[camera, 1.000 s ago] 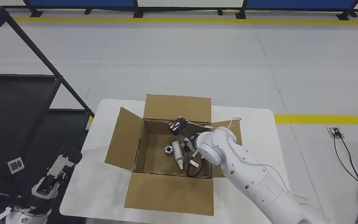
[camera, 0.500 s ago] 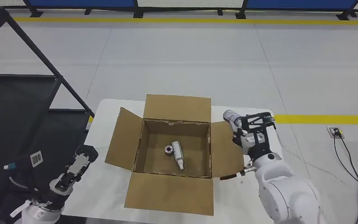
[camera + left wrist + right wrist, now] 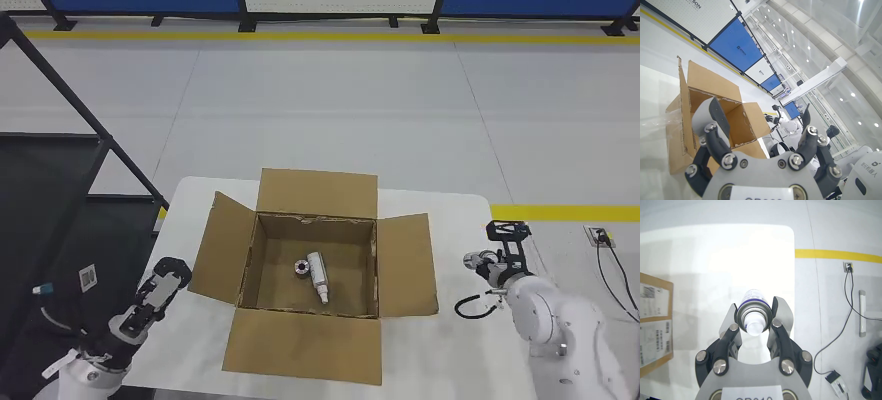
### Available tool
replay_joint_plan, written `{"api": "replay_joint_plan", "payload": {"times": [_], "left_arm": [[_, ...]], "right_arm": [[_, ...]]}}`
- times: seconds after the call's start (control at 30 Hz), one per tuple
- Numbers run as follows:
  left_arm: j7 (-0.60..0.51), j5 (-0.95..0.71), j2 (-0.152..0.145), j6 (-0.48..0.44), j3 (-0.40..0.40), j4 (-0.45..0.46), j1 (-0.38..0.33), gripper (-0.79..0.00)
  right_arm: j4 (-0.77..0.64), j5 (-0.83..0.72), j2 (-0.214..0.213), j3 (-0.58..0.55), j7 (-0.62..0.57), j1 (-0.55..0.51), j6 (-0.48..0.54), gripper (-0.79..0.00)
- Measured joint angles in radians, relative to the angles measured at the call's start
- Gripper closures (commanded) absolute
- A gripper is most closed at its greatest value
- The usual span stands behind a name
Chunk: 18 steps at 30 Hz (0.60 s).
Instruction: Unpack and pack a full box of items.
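One spray can (image 3: 753,313), its far end hidden, is clamped in the right gripper (image 3: 754,306) over the table's (image 3: 734,256) right edge. The left gripper (image 3: 760,108) hangs wide open beside the box (image 3: 300,345); inside lie a white bottle (image 3: 317,272) and an unclear round piece (image 3: 300,267).

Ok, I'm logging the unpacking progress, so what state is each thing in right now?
Brown cardboard box: open, four flaps out.
White tube-shaped bottle: lying flat inside the box.
Small round metal part: on the box floor beside it.
Silver spray can with purple band: gripped, over the white table.
Right gripper: shut on the can.
Left gripper: open, empty.
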State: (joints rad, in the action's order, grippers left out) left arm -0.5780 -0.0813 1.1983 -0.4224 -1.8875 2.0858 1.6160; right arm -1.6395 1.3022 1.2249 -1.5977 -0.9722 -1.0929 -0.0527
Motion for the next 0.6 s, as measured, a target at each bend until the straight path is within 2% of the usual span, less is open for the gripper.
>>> {"api": "replay_joint_plan", "payload": {"times": [0.17,0.2,0.23,0.27,0.3,0.6], "left_arm": [[0.004,0.024,-0.003,0.010,0.023,0.005,-0.009,-0.785],[0.006,0.026,-0.003,0.012,0.025,0.005,-0.010,-0.785],[0.008,0.030,-0.004,0.014,0.027,0.005,-0.011,-0.785],[0.009,0.032,-0.004,0.015,0.029,0.005,-0.011,-0.785],[0.011,0.034,-0.005,0.016,0.030,0.005,-0.012,-0.785],[0.027,0.034,-0.009,0.014,0.027,0.006,-0.008,-0.785]], "right_arm": [[0.120,0.033,0.001,0.039,-0.041,0.071,-0.003,0.000],[0.131,0.028,0.001,0.041,-0.039,0.077,0.000,-0.077],[0.144,0.020,0.001,0.043,-0.038,0.084,0.006,-0.320],[0.153,0.014,0.001,0.044,-0.039,0.088,0.009,-0.683],[0.161,0.012,0.001,0.045,-0.039,0.092,0.010,-0.785],[0.160,0.008,0.000,0.052,-0.040,0.113,0.000,-0.785]]}}
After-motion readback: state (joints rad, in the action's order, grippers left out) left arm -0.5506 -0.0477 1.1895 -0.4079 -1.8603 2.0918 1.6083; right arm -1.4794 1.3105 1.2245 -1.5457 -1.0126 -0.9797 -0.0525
